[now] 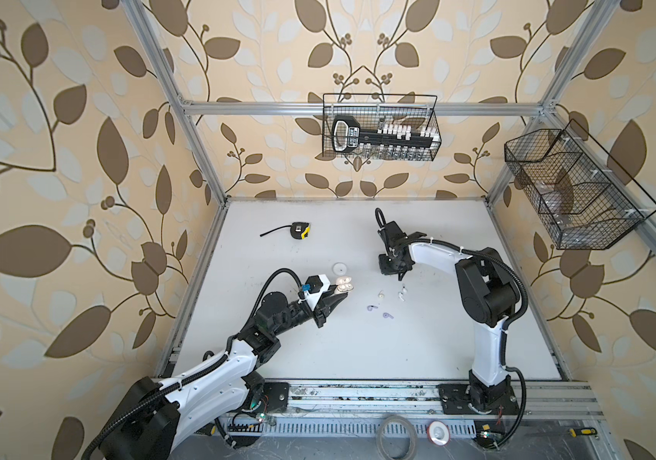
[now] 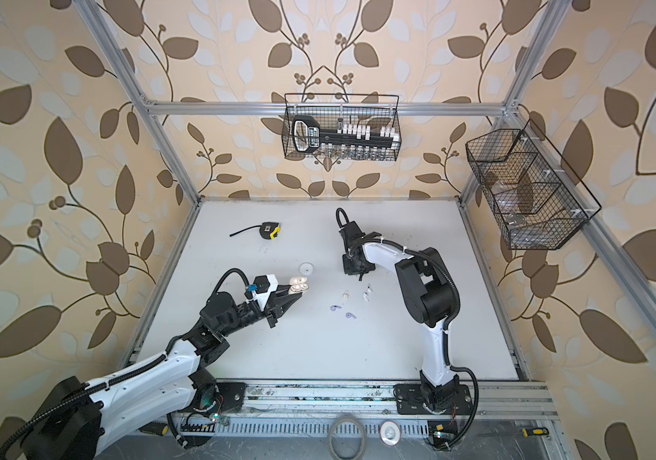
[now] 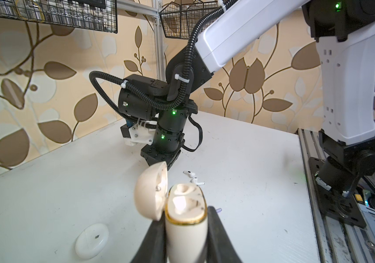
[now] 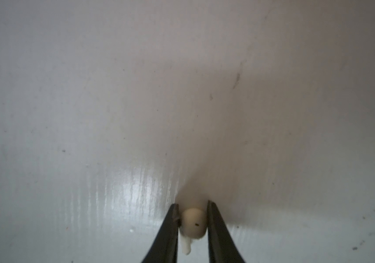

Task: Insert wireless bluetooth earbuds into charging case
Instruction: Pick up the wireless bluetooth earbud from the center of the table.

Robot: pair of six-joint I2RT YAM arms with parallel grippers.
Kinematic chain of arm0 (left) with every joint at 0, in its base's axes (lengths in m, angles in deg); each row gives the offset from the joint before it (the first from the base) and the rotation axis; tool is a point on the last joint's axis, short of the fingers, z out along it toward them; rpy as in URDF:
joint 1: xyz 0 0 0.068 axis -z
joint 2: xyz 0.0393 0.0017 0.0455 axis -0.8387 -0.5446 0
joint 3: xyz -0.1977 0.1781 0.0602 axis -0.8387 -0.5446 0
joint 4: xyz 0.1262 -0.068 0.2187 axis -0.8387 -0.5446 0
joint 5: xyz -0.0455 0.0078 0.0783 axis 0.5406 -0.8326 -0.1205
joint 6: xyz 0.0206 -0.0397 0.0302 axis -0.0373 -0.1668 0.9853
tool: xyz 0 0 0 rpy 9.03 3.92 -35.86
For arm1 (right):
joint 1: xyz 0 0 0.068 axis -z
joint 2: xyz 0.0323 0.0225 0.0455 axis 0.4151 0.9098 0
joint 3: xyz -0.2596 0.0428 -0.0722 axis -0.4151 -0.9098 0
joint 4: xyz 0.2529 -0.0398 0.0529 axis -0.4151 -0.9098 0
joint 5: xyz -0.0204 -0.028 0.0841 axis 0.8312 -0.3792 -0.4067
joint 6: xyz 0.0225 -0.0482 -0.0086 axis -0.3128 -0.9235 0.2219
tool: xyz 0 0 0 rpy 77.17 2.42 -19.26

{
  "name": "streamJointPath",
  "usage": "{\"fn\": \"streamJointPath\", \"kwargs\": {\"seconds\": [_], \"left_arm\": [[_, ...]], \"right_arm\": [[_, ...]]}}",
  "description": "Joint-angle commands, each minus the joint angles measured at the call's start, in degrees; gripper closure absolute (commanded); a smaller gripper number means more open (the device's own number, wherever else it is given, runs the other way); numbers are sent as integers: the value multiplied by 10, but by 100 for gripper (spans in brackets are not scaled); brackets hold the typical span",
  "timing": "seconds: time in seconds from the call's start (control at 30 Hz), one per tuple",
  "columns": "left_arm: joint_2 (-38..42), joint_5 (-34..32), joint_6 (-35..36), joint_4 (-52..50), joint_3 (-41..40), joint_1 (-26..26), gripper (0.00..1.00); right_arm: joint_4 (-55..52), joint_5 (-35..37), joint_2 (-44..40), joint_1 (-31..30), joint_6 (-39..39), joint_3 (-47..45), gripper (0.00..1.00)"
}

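The walls are covered in cream wallpaper (image 1: 59, 119) with big brown leaves and pale leaves on thin stems. Shiny metal bars (image 1: 358, 107) make a frame in front of the walls. A black wire basket (image 1: 382, 95) hangs on the bar at the upper middle of both top views. A black mesh basket (image 1: 597, 235) hangs at the right. Below them lies a flat white counter (image 1: 358, 350) with small dark marks. A metal rail (image 1: 358, 394) runs along its lower edge. In the right wrist view a bright patch of light (image 4: 145, 189) shines on the counter.
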Motion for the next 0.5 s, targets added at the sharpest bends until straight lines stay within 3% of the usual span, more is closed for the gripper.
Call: {"fn": "streamJointPath", "kwargs": {"seconds": [0.0, 0.47], "left_arm": [[4, 19, 12, 21, 26, 3, 100], [1, 22, 12, 20, 29, 4, 100]], "right_arm": [[-17, 2, 13, -2, 2, -5, 79], [41, -13, -95, 8, 37, -78, 83]]}}
